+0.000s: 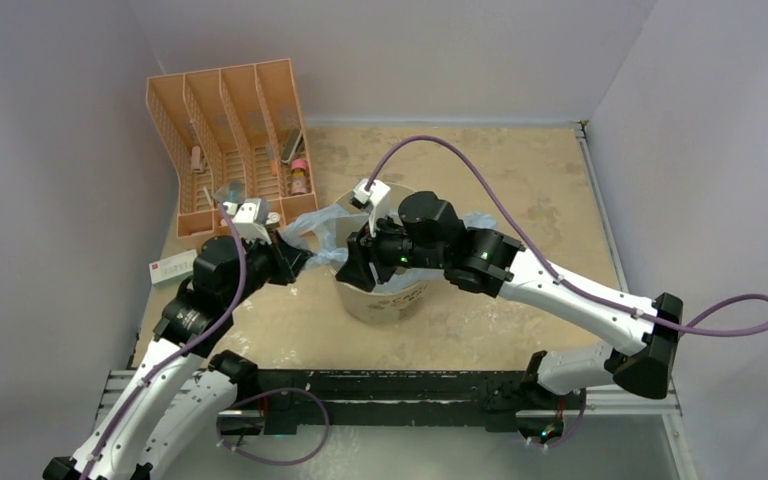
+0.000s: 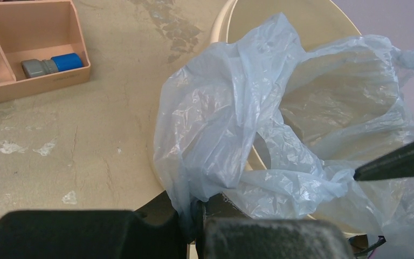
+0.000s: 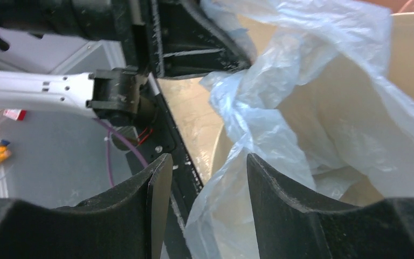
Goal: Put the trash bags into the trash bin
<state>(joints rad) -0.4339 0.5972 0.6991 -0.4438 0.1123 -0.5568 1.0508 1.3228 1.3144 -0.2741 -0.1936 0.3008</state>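
Note:
The light-blue trash bag (image 2: pixel 232 118) is draped over the cream trash bin (image 1: pixel 385 300), its mouth spread across the rim. It also shows in the top view (image 1: pixel 312 228) and the right wrist view (image 3: pixel 312 108). My left gripper (image 2: pixel 200 216) is shut on a bunched edge of the bag at the bin's left rim (image 2: pixel 221 21). My right gripper (image 3: pixel 205 167) is open over the bin's near-left rim, a fold of the bag lying between its fingers without being pinched. In the top view the right gripper (image 1: pixel 360 262) sits above the bin, hiding most of its opening.
An orange slotted organizer rack (image 1: pixel 225 140) with small items stands at the back left; its corner shows in the left wrist view (image 2: pixel 32 48). A white card (image 1: pixel 172 268) lies at the table's left edge. Grey walls close in both sides.

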